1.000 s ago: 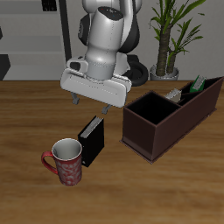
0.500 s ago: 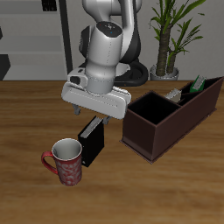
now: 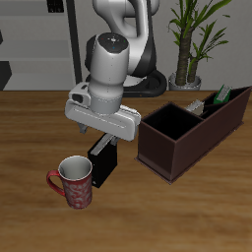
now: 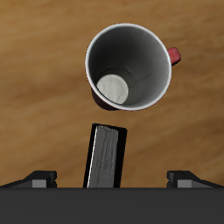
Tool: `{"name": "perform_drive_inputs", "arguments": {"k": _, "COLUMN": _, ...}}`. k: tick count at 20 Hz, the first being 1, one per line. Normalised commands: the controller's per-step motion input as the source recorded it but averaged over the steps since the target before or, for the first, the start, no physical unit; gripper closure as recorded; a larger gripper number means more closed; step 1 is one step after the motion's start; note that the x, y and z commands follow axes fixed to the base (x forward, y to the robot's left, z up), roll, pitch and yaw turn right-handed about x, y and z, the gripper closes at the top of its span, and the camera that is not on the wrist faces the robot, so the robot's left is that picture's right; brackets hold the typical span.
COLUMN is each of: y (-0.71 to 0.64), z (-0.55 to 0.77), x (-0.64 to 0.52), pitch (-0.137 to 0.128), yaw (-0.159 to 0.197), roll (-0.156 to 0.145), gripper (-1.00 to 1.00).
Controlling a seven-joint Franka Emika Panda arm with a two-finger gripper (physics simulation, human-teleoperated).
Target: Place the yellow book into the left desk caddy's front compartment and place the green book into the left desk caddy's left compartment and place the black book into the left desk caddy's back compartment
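The black book is seen standing upright on its edge on the table, directly beneath the claw, its white page edges turned up toward the wrist camera. It is not yet gripped: in the wrist view the two fingers are set wide apart, one to each side of the book, with clear wood showing between each finger and the cover. Nothing is held. The wide opening is judged to be chosen so that the fingers can pass down over the thin book and pinch it across its covers.

Just beyond the book from the claw, a red mug is noted, standing upright and very close to the book's end; whether they touch cannot be told. It is judged a hazard for the descent, since a finger drifting toward it could knock it.

In the exterior view the arm is bent low over the book, which it partly hides. The left desk caddy stands close to the claw, off to one side. Its large square section is seen empty. The green book and the yellow book are seen standing at its far end, though which compartments hold them cannot be made out. The black book's back compartment is therefore judged the remaining goal.
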Motion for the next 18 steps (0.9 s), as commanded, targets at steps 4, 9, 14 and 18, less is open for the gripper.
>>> {"name": "perform_drive_inputs", "arguments": {"k": 4, "y": -0.03, "z": -0.02, "x": 0.04, "pitch": 0.016, "yaw": -0.007, "roll": 0.000, "gripper": -1.00}}
{"name": "perform_drive_inputs", "arguments": {"k": 9, "y": -0.01, "z": -0.10, "x": 0.04, "pitch": 0.007, "yaw": 0.010, "roll": 0.001, "gripper": -1.00}}
{"name": "perform_drive_inputs", "arguments": {"k": 14, "y": 0.04, "z": -0.17, "x": 0.06, "pitch": 0.021, "yaw": 0.005, "roll": 0.002, "gripper": -1.00}}
{"name": "perform_drive_inputs", "arguments": {"k": 18, "y": 0.00, "z": -0.07, "x": -0.01, "pitch": 0.008, "yaw": -0.022, "roll": 0.005, "gripper": -1.00}}
